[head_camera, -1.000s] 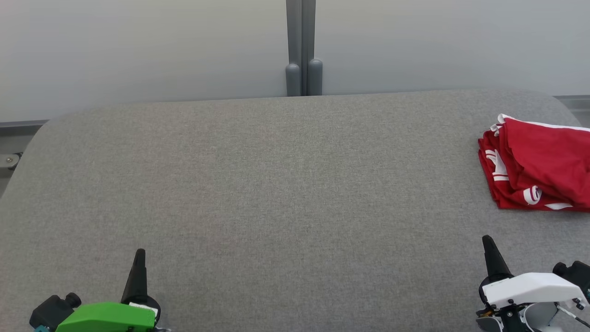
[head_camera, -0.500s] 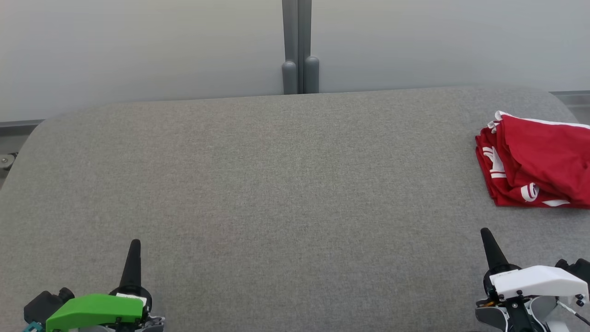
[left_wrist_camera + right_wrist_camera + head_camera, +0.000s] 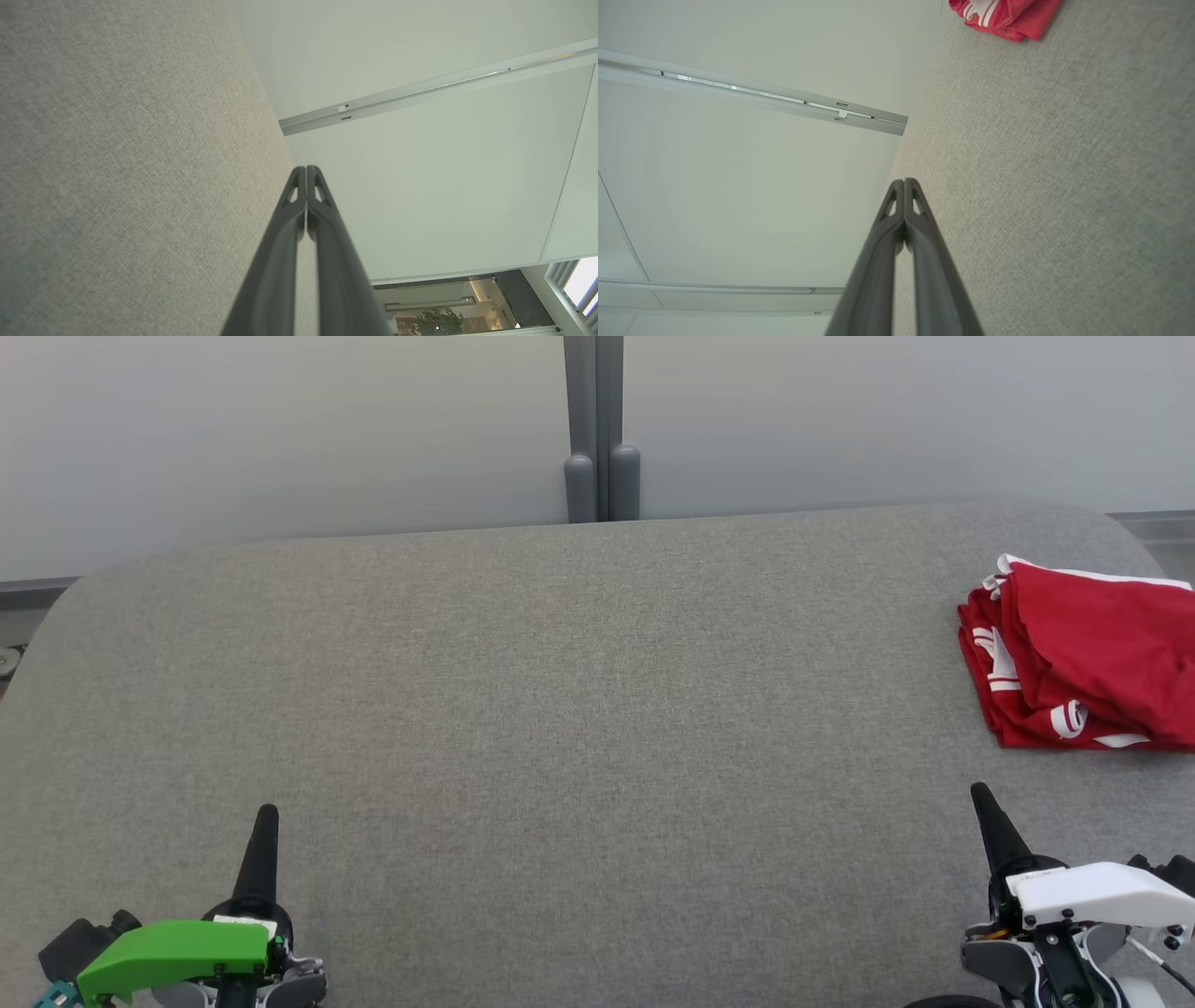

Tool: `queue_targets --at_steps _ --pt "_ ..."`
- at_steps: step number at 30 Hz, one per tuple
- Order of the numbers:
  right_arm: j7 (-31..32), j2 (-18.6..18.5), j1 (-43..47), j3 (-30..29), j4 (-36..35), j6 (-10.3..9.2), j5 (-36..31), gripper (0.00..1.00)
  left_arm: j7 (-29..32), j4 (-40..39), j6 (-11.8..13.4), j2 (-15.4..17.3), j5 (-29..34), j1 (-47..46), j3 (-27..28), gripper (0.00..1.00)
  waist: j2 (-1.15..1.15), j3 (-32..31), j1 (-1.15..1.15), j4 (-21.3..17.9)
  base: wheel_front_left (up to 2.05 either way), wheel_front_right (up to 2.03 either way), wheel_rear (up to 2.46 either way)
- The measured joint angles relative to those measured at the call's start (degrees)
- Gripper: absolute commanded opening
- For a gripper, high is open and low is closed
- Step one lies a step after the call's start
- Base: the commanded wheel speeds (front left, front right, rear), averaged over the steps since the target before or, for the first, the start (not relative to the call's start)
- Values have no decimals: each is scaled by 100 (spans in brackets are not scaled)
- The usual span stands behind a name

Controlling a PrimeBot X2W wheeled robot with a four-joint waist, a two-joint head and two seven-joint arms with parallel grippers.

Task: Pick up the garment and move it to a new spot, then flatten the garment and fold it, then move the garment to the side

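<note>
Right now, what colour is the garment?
Red with white markings, folded; the garment shows best in the head view.

One garment [image 3: 1088, 658] (red, folded), one grey table [image 3: 560, 709], two grippers: left gripper [image 3: 266, 812], right gripper [image 3: 978, 792].

No word or number here can be read. The red garment [image 3: 1092, 653], beyond the right gripper [image 3: 977, 791] and to its right, carries white marks [image 3: 1064, 720], but folded over they spell nothing legible.
</note>
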Motion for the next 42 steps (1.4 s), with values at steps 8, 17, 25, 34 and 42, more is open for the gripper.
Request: queue_targets --at_steps 8,17,25,34,42 --pt "101 -4 -58 -9 -23 -1 436 0 91 -22 0 -18 -339 -54 64 0 0 22 0 -31 0 0 0" --pt "201 -9 -118 -21 -48 -1 909 0 198 -51 0 -41 -689 -133 123 0 0 47 0 -65 0 0 0" --pt "293 -14 -174 -31 -69 -1 1293 0 286 -78 0 -57 -992 -194 186 0 0 70 0 -95 0 0 0" --pt "379 -20 -219 -41 -90 -1 1699 0 369 -99 0 -73 -1307 -257 245 0 0 95 0 -130 0 0 0" --pt "402 -21 -229 -43 -98 -1 1778 0 400 -101 0 -77 -1358 -263 261 0 0 100 0 -137 0 0 0"
